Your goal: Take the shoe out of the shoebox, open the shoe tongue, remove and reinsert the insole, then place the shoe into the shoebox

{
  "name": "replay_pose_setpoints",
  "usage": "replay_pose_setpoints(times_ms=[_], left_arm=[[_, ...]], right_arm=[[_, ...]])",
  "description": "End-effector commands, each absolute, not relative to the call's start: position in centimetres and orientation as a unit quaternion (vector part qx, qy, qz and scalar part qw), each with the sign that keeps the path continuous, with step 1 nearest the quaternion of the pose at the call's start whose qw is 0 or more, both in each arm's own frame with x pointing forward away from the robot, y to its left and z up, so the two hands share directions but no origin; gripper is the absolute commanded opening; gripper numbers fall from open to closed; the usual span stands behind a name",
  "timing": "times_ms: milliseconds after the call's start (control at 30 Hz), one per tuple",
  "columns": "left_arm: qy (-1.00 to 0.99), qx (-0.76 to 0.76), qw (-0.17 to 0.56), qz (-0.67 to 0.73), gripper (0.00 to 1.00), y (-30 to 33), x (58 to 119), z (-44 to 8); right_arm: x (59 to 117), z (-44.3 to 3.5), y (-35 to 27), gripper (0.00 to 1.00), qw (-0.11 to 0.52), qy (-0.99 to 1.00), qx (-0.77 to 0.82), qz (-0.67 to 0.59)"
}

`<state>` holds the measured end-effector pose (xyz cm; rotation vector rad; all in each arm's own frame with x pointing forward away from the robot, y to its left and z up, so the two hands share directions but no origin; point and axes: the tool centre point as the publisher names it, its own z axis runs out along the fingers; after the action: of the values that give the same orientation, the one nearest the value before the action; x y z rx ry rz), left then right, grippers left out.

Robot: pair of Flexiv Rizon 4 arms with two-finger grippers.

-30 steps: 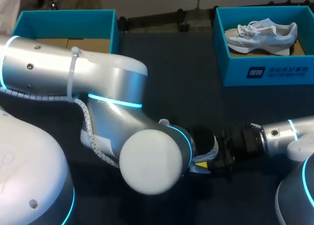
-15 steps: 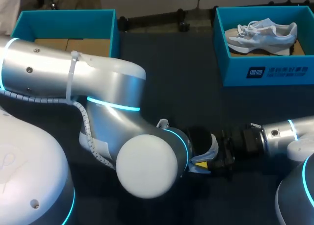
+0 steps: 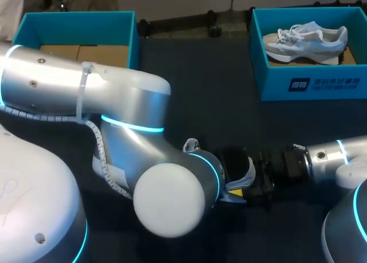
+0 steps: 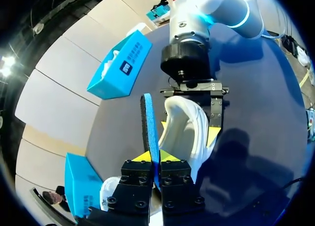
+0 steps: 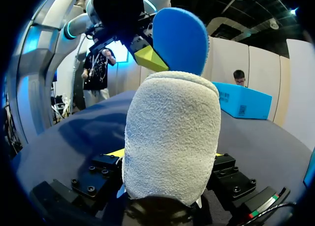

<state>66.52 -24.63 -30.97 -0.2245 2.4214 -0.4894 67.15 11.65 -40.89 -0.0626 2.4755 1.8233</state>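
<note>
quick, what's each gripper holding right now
Left gripper: closed on the insole.
Right gripper: closed on the shoe.

Pretty sure this is a robotics lab bench, not anybody's home or shop. I'm working off a plain dark table [image 3: 218,114] with nothing on it but test props: a blue shoebox on the left [image 3: 74,15] and another blue shoebox on the right [image 3: 275,82], the right one holding a single grey-white sneaker [image 3: 307,39]. My left arm [image 3: 57,85] and right arm [image 3: 327,154] are big silver industrial units with glowing cyan rings at the joints. A corrugated cable [image 3: 100,140] runs along the left arm, cinched on with a zip tie [image 3: 85,85]. Total test-rig vibes.
</note>
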Motion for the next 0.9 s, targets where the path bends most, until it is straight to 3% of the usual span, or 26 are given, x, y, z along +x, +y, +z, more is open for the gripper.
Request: replay_pose_setpoints(times_ms=[33,533,600,667,700,900], left_arm=[[0.922,-0.088,0.330,-0.183,0.00,-26.3,66.5,-30.7],[0.919,-0.069,0.336,-0.195,0.00,-29.1,66.3,-30.2],[0.920,-0.068,0.334,-0.196,0.44,-29.1,66.3,-30.2],[0.921,-0.065,0.329,-0.198,0.50,-28.7,66.1,-30.2],[0.921,-0.061,0.326,-0.202,0.58,-28.3,66.0,-30.2],[0.925,-0.036,0.314,-0.209,0.67,-26.8,65.3,-30.5]], right_arm=[[67.1,-40.9,11.8,0.00,0.033,0.806,-0.021,0.590],[67.1,-40.9,11.8,0.00,0.033,0.806,-0.021,0.590],[67.1,-40.9,11.8,0.00,0.033,0.806,-0.021,0.590],[67.1,-40.9,11.8,0.00,0.033,0.806,-0.021,0.590],[67.1,-40.9,11.8,0.00,0.033,0.806,-0.021,0.590],[67.1,-40.9,11.8,0.00,0.033,0.806,-0.021,0.590]])
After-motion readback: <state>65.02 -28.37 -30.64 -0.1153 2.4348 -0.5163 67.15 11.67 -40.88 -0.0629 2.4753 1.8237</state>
